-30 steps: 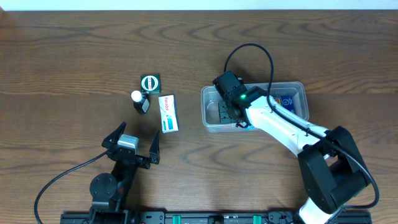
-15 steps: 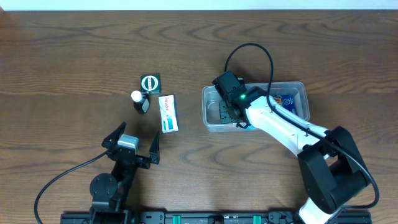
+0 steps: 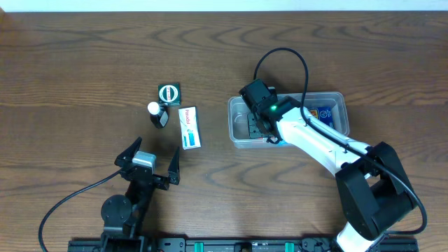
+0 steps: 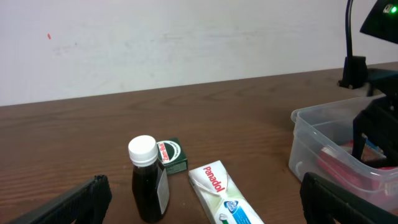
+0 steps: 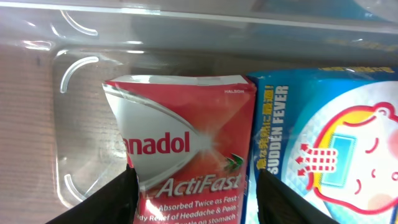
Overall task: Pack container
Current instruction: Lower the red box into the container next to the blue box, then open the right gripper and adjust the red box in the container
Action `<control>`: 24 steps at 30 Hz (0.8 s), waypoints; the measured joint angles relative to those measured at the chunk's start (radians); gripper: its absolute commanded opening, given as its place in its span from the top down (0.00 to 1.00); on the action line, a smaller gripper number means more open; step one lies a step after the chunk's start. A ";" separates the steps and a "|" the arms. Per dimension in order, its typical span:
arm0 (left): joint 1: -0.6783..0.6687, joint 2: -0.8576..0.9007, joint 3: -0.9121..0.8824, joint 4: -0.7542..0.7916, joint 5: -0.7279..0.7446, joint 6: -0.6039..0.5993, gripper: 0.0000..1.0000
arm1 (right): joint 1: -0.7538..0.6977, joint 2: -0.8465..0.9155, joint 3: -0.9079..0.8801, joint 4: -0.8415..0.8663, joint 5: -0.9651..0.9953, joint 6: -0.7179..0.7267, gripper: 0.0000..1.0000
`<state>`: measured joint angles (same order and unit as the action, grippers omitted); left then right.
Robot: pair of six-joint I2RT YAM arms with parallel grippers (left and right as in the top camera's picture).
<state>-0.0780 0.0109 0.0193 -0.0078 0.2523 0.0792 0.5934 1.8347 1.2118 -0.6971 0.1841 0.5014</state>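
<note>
Your right hand (image 5: 196, 190) is reaching into the container (image 3: 337, 97), its fingers straddling the red Panadol box (image 5: 186, 124) lying beside a blue fever box (image 5: 323, 143); whether they are pinching it is not showing. The container is sitting right of centre on the bench (image 3: 84, 70), and your left hand (image 3: 150, 158) is gaping wide, well apart from it.

The black two-finger left gripper (image 3: 150, 158) is raised by the near edge of the brown wooden desk (image 3: 70, 70), left of middle, jaws spread wide. The white right arm (image 3: 315, 140) reaches from the near right corner toward the middle. Its black right gripper (image 3: 257, 126) points down with fingers (image 5: 118, 199) partly apart, and whether they grip is unclear.
</note>
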 measured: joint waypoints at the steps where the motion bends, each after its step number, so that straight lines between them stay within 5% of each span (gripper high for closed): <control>1: 0.000 0.000 0.000 0.000 0.000 0.000 0.02 | 0.000 0.000 0.008 -0.003 0.000 0.000 0.40; 9: 0.000 0.000 0.000 0.000 0.000 0.000 0.02 | 0.000 0.000 0.060 -0.021 0.000 -0.001 0.46; 16: 0.000 0.000 0.000 0.000 0.000 0.000 0.02 | 0.000 0.000 0.066 -0.030 -0.003 0.011 0.99; 24: 0.000 0.000 0.000 0.000 0.000 0.000 0.02 | 0.000 0.000 0.067 -0.035 -0.015 0.013 0.99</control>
<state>-0.0780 0.0109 0.0193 -0.0078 0.2523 0.0792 0.5934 1.8347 1.2785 -0.7322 0.1688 0.5140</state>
